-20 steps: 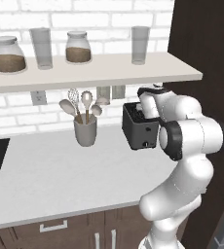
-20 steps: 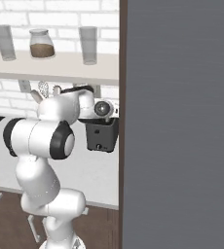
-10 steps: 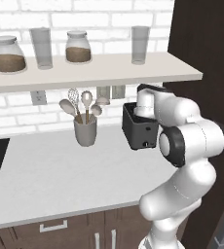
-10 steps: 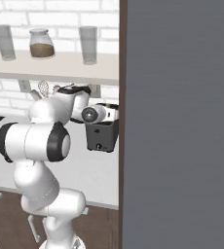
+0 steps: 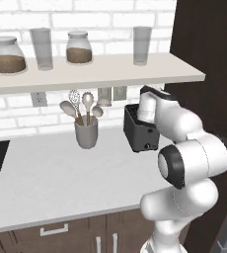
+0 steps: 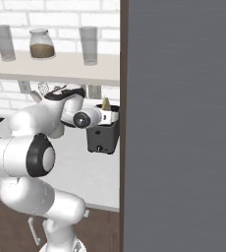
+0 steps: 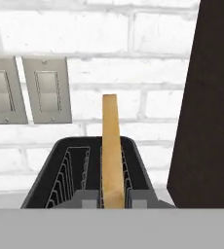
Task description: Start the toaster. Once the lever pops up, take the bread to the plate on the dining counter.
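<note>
On the white bench (image 5: 46, 178) under the brick wall, a grey crock of utensils (image 5: 86, 133) stands at the left, well apart from where I work, with jars and glasses lined along the shelf (image 5: 95, 74) above. To its right sits the toaster (image 5: 141, 133), backed against the wall just below the switch plates (image 7: 28, 90), its narrow front with the small knob facing out toward me. The bread (image 7: 112, 151) stands upright on edge in the toaster's right-hand slot as my hand camera sees it, rising well above the rim, which I judge means the lever has popped and the slice is ready to lift. My pincer (image 7: 113, 202) hovers right at the near end of that slice, fingers drawn close together; they flank the bottom edge of the bread, and I read them as pinching it, thin side between the pads. I hold my wrist level and aimed at the wall so the fingers line up with the slot and the slice can come straight up without scraping the wire guides. At the far right, a dark cabinet panel (image 7: 211, 97) crowds the toaster, leaving me little room to swing that way.
</note>
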Available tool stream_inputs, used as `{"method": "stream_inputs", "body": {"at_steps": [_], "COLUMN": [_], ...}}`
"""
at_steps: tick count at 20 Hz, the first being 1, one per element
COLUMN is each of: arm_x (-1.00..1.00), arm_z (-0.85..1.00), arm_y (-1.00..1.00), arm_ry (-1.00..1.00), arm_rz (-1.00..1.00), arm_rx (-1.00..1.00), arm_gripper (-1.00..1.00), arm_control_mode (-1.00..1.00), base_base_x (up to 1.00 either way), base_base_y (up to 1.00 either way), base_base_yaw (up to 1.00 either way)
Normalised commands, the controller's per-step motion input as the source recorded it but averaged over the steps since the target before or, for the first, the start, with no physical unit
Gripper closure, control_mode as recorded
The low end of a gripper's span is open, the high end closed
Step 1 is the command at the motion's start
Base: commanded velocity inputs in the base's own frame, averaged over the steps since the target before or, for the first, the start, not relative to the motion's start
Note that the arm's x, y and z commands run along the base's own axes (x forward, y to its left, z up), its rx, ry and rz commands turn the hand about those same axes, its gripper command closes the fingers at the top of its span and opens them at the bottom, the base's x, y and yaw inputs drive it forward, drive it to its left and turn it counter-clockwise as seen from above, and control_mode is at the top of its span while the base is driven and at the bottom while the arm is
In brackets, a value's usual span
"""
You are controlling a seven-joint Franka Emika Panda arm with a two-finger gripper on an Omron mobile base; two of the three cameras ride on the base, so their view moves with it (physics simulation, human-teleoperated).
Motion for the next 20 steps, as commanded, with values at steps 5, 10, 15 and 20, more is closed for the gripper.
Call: {"method": "stream_inputs", "body": {"at_steps": [5,10,15,20], "arm_x": [-0.55,-0.76,-1.00,-1.00], "arm_z": [1.00,1.00,1.00,1.00], "arm_y": [0.00,0.00,0.00,0.00], "arm_ry": [-0.12,-0.07,0.00,0.02], "arm_rz": [0.00,0.00,-0.02,-0.03], "arm_rx": [0.00,0.00,0.00,0.00], "arm_gripper": [1.00,1.00,1.00,1.00], "arm_control_mode": [-1.00,-1.00,-1.00,-1.00], "base_base_x": [0.00,0.00,0.00,0.00], "base_base_y": [0.00,0.00,0.00,0.00], "base_base_yaw": [0.00,0.00,0.00,0.00]}}
